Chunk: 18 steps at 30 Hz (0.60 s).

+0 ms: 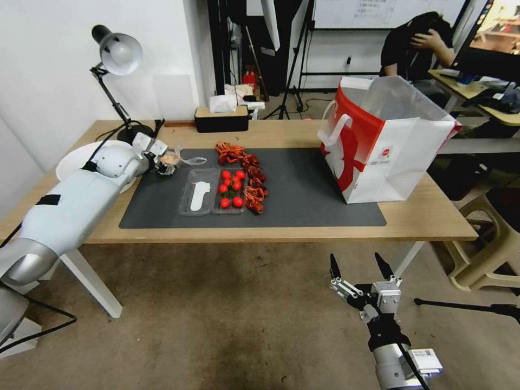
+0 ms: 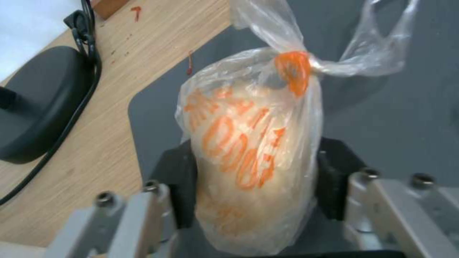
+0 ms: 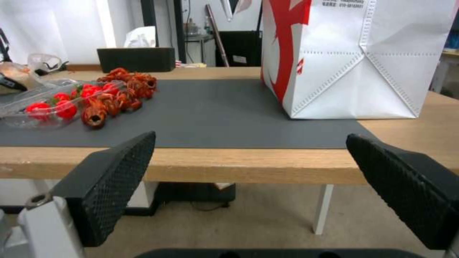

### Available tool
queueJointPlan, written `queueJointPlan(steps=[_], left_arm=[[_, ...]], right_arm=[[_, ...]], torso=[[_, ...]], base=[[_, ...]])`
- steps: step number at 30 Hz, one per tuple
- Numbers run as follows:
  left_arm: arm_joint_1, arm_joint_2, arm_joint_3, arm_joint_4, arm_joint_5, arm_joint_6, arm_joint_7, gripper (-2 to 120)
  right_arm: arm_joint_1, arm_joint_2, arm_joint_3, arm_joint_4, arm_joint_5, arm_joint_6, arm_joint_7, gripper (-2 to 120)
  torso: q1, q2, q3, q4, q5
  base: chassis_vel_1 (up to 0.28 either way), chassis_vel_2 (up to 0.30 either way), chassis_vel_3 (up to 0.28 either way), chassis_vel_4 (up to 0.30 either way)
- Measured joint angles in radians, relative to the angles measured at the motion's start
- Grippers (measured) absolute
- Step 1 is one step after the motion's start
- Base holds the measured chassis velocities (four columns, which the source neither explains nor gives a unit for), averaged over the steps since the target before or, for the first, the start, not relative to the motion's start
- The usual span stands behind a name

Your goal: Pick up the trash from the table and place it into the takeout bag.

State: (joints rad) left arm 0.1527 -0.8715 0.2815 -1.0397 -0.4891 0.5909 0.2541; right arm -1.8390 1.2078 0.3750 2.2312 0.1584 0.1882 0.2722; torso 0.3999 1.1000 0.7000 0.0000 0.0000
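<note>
Trash, a knotted bag (image 2: 253, 143), sits pinched in our left gripper (image 1: 165, 162) at the mat's (image 1: 303, 200) far-left corner. Our right gripper (image 1: 362, 271) hangs spread before the table (image 1: 422, 216), near the takeout bag (image 1: 401, 157).

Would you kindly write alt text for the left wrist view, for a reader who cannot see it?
The left gripper is shut on a small knotted clear bag with orange print, holding it over the dark grey mat. Beside the mat lie the light-wood table and a black lamp base with its cord.
</note>
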Motion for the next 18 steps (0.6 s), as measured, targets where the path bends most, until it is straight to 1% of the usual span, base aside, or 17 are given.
queueJointPlan(steps=[2, 3, 5, 6, 7, 8, 9, 11, 12, 14, 15, 16, 18], left_arm=[[0.002, 0.002, -0.004, -0.008, -0.003, -0.002, -0.001, 34], [0.002, 0.002, -0.004, -0.008, -0.003, -0.002, -0.001, 34], [0.006, 0.004, -0.015, -0.025, -0.008, -0.003, -0.005, 27], [0.006, 0.004, -0.015, -0.025, -0.008, -0.003, -0.005, 27], [0.010, 0.010, -0.022, -0.047, -0.018, -0.007, -0.014, 19], [0.013, 0.016, -0.028, -0.070, -0.030, -0.010, -0.019, 15], [0.013, 0.016, -0.028, -0.070, -0.030, -0.010, -0.019, 15], [0.016, 0.025, -0.039, -0.126, -0.061, -0.017, -0.031, 8], [0.016, 0.025, -0.039, -0.126, -0.061, -0.017, -0.031, 8], [0.014, 0.031, -0.049, -0.192, -0.095, -0.020, -0.048, 7], [0.014, 0.031, -0.049, -0.192, -0.095, -0.020, -0.048, 7], [0.011, 0.032, -0.051, -0.215, -0.109, -0.020, -0.054, 7], [-0.003, 0.031, -0.055, -0.294, -0.157, -0.022, -0.077, 7]], right_arm=[[0.000, 0.000, 0.000, 0.001, -0.001, 0.000, 0.000, 100], [0.000, 0.000, 0.000, 0.001, -0.001, 0.000, 0.000, 100], [-0.001, 0.001, 0.000, 0.003, -0.002, 0.000, 0.000, 100], [-0.001, 0.001, 0.000, 0.003, -0.002, 0.000, 0.000, 100], [-0.002, 0.002, 0.000, 0.005, -0.002, 0.000, 0.000, 100], [-0.002, 0.003, 0.000, 0.006, -0.003, 0.000, 0.000, 100], [-0.002, 0.003, 0.000, 0.006, -0.003, 0.000, 0.000, 100], [-0.003, 0.004, -0.001, 0.009, -0.005, 0.000, 0.000, 100], [-0.003, 0.004, -0.001, 0.009, -0.005, 0.000, 0.000, 100], [-0.004, 0.006, -0.002, 0.012, -0.008, 0.000, -0.001, 100], [-0.004, 0.006, -0.002, 0.012, -0.008, 0.000, -0.001, 100], [-0.004, 0.007, -0.003, 0.013, -0.010, 0.000, -0.001, 100], [-0.007, 0.013, -0.005, 0.017, -0.017, 0.000, -0.001, 100]], torso=[[0.000, 0.000, 0.000, 0.0000, 0.0000], [0.000, 0.000, 0.000, 0.0000, 0.0000], [0.000, 0.000, 0.000, -0.0001, -0.0003], [0.000, 0.000, 0.000, -0.0001, -0.0003], [0.000, 0.000, 0.000, 0.0000, -0.0001], [0.000, 0.000, 0.000, 0.0000, -0.0001], [0.000, 0.000, 0.000, 0.0000, -0.0001], [0.000, 0.000, 0.000, 0.0001, -0.0001], [0.000, 0.000, 0.000, 0.0001, -0.0001], [0.000, 0.000, 0.000, 0.0000, 0.0000], [0.000, 0.000, 0.000, 0.0000, 0.0000], [0.000, 0.000, 0.000, 0.0000, -0.0001], [0.000, 0.000, 0.000, -0.0001, 0.0001]], base=[[0.000, 0.000, 0.000, 0.000], [0.000, 0.000, 0.000, 0.000], [0.000, 0.000, 0.000, 0.000], [0.000, 0.000, 0.000, 0.000], [0.000, 0.000, 0.000, 0.000], [0.000, 0.000, 0.000, 0.000], [0.000, 0.000, 0.000, 0.000], [0.000, 0.000, 0.000, 0.000], [0.000, 0.000, 0.000, 0.000], [0.000, 0.000, 0.000, 0.000], [0.000, 0.000, 0.000, 0.000], [0.000, 0.000, 0.000, 0.000], [0.000, 0.000, 0.000, 0.000]])
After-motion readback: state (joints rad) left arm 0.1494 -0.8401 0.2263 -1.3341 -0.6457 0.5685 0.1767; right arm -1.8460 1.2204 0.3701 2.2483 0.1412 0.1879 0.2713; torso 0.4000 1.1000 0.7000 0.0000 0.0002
